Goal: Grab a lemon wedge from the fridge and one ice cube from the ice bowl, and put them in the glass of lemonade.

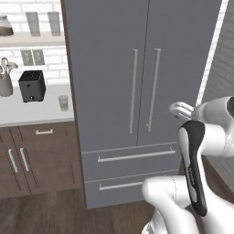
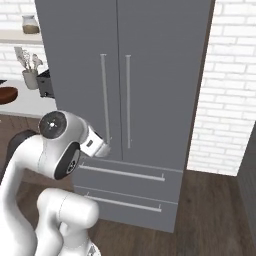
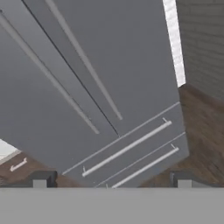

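Observation:
The grey fridge [image 1: 137, 68] stands with both doors closed, and its long bar handles [image 2: 104, 95] meet at the centre seam. My gripper [image 3: 112, 181] is open with nothing between its fingertips [image 3: 41, 179]. It hovers in front of the lower part of the doors and looks down at the two drawers [image 3: 131, 146]. In the left base view the gripper [image 1: 176, 109] sits just right of the handles. The glass of lemonade [image 1: 63, 103] stands on the counter left of the fridge. The ice bowl [image 2: 7, 95] rests further left on that counter. The lemon wedge and the ice cube are out of view.
A black toaster [image 1: 32, 85] and a white utensil crock [image 1: 5, 83] stand on the counter [image 1: 27, 114]. Two taller glasses [image 1: 33, 23] sit on a shelf above. Brown cupboards [image 1: 36, 155] are below. A brick wall [image 2: 230, 100] flanks the fridge on the right, above a wood floor.

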